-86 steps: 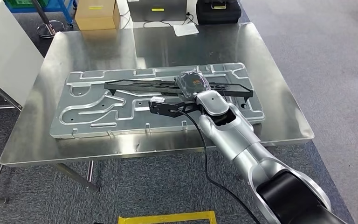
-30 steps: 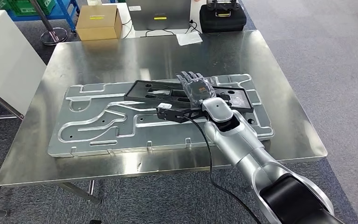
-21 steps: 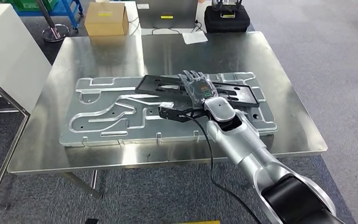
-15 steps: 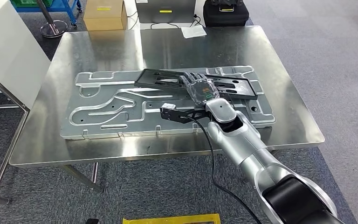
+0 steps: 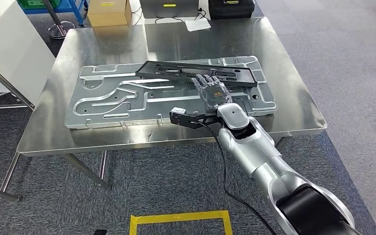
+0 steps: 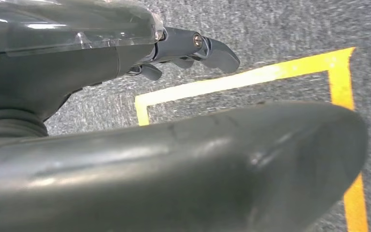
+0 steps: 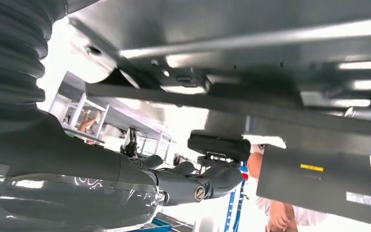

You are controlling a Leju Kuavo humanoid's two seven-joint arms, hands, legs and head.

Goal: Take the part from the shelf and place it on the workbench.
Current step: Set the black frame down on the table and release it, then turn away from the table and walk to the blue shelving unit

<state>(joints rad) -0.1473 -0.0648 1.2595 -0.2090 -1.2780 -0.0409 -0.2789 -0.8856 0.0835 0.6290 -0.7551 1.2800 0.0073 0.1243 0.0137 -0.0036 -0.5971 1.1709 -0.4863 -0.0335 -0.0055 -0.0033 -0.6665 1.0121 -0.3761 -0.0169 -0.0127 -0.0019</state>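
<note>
Part: the black frame-shaped part [image 5: 196,73] lies flat on the grey metal plate [image 5: 127,95] on the counter [image 5: 293,110], toward the plate's far edge; placing looks done.
Right hand: the right hand [image 5: 212,91] hovers just beside the near edge of the part, fingers spread, holding nothing; in the right wrist view the right hand [image 7: 174,181] has its dark fingers apart with air between them.
Left hand: the left hand [image 6: 125,53] hangs over the carpet near a yellow tape line [image 6: 251,77]; its fingers look loosely curled, but it is released.
Risk, snag: the fingertips are close to the part's edge, so a pull-back along the surface could catch the frame and drag it across the plate.
Risk, cable: the black cable [image 5: 220,161] trailing from the wrist mount hangs past the counter edge and could hook it if the arm drops low.
Risk, slide: plate and counter are both smooth metal, so a nudge would likely shift things easily.
Surface: polished steel counter with rounded corners, reflective, on thin legs.
Room: grey carpet, a cardboard box [image 5: 108,12] and a black case [image 5: 231,8] beyond the far side, a white panel [image 5: 10,54] to the left.
</note>
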